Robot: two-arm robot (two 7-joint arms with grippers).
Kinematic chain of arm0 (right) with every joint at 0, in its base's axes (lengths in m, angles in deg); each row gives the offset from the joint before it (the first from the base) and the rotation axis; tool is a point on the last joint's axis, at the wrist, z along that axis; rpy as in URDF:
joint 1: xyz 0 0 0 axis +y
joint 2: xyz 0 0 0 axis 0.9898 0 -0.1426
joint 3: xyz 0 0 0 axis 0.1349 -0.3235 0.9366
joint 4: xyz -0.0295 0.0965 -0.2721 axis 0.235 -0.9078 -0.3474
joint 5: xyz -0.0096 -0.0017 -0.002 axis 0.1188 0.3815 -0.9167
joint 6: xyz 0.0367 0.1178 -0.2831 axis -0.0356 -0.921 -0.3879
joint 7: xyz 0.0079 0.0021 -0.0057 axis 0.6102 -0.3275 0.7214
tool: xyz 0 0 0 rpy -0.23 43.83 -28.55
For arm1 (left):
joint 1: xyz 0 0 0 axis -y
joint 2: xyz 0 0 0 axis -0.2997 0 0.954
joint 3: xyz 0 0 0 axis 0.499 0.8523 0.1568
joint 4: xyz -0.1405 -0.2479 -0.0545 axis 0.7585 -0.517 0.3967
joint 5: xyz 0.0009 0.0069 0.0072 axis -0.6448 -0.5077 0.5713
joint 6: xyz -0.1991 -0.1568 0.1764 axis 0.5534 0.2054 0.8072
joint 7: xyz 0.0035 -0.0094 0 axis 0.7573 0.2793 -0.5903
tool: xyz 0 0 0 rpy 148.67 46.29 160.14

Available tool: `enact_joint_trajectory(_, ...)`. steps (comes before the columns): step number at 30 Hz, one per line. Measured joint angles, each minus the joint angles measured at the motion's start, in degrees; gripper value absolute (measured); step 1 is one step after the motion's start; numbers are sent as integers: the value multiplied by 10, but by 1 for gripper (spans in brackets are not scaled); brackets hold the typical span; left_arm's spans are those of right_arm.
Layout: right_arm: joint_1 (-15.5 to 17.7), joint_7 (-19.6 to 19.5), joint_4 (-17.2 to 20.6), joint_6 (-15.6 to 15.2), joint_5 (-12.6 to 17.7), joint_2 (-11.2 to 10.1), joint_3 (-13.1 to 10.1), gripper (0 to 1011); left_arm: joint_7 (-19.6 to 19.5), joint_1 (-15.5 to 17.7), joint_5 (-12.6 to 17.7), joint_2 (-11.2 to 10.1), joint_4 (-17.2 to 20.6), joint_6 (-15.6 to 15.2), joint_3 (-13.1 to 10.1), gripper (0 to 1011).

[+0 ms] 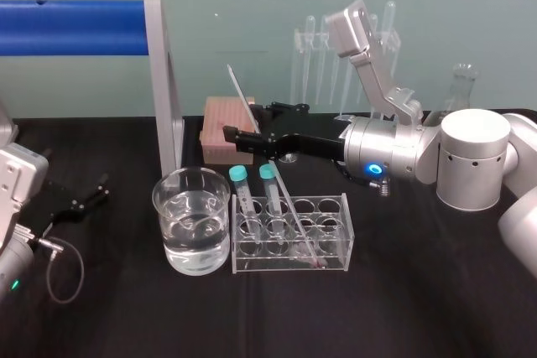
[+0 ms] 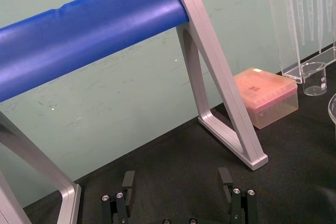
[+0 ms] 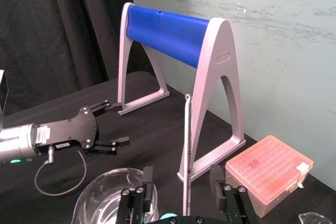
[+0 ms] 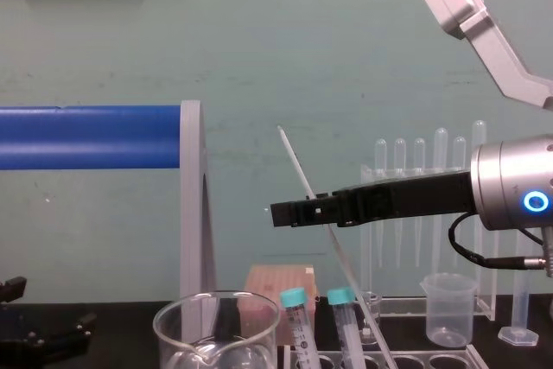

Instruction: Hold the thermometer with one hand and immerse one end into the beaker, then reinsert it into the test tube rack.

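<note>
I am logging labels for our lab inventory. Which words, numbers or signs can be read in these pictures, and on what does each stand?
No text can be read in any view.
thermometer: scale marks, too faint to read.
left pincer: a small white label on its body, too small to read.

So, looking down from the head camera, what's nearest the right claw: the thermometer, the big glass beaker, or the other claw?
1. thermometer: between the fingers of the open right gripper.
2. beaker: lower down and to the left of it.
3. left gripper: far out on the left side, open.
</note>
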Motion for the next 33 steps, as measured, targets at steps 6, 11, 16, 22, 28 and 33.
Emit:
enact_joint_trajectory(6,0,0,0,0,0,0,0,536,0,0,0,0,0,0,0,1008)
enact_joint_trajectory(11,0,0,1,0,1,0,-1,362,0,0,0,0,0,0,0,1008)
enact_joint_trajectory(16,1,0,1,0,1,0,-1,202,0,0,0,0,0,0,0,1008)
enact_joint_trajectory(22,1,-1,1,0,1,0,-1,56,0,0,0,0,0,0,0,1008)
enact_joint_trajectory(28,5,0,1,3,3,0,-3,56,0,0,0,0,0,0,0,1008)
enact_joint_trajectory(33,20,5,4,30,13,0,-16,56,0,0,0,0,0,0,0,1008)
